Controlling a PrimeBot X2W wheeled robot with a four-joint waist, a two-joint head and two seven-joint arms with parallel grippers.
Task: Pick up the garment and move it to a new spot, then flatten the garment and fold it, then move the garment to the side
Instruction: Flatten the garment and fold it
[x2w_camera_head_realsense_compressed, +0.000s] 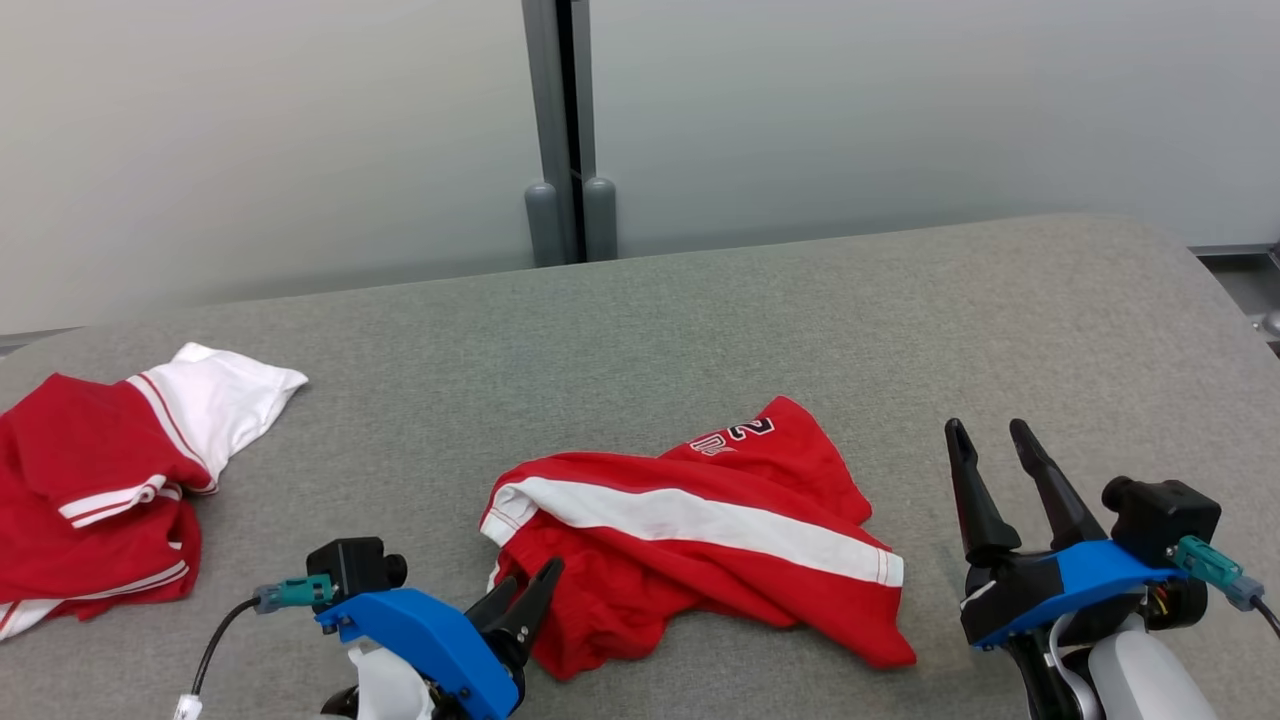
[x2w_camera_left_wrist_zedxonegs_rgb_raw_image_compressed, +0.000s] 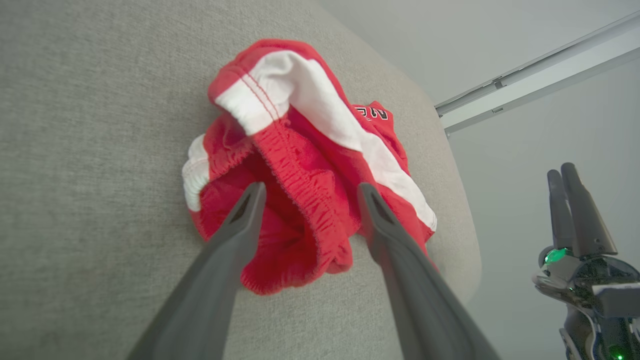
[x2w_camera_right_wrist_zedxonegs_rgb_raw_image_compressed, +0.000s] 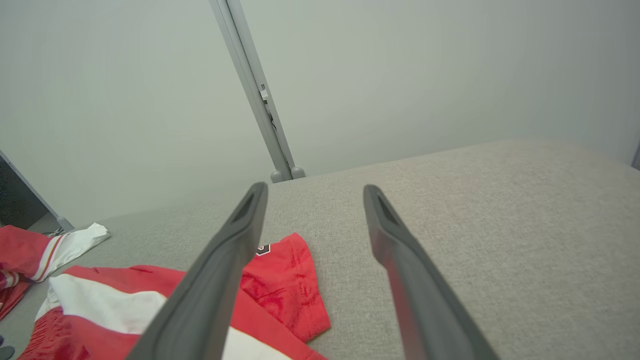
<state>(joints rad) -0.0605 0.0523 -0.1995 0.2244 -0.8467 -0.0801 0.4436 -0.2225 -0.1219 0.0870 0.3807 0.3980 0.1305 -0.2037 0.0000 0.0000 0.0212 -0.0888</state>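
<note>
The garment (x2w_camera_head_realsense_compressed: 700, 540) is a pair of red shorts with a broad white stripe, lying crumpled near the front middle of the grey padded table (x2w_camera_head_realsense_compressed: 700, 320). My left gripper (x2w_camera_head_realsense_compressed: 528, 597) is open at the garment's left end, its fingers straddling the elastic waistband (x2w_camera_left_wrist_zedxonegs_rgb_raw_image_compressed: 305, 195) without closing on it. Off to the garment's right, my right gripper (x2w_camera_head_realsense_compressed: 990, 440) stands open above bare table with nothing between its fingers. In the right wrist view the garment (x2w_camera_right_wrist_zedxonegs_rgb_raw_image_compressed: 285, 280) lies to the lower left of the right gripper (x2w_camera_right_wrist_zedxonegs_rgb_raw_image_compressed: 312, 192). The right gripper (x2w_camera_left_wrist_zedxonegs_rgb_raw_image_compressed: 567, 175) also appears at the right edge of the left wrist view.
A second red and white garment (x2w_camera_head_realsense_compressed: 110, 480) lies bunched at the table's left edge. A grey wall with a vertical post (x2w_camera_head_realsense_compressed: 565, 130) rises behind the table. The table's rounded right corner (x2w_camera_head_realsense_compressed: 1180, 250) drops off near a metal rail.
</note>
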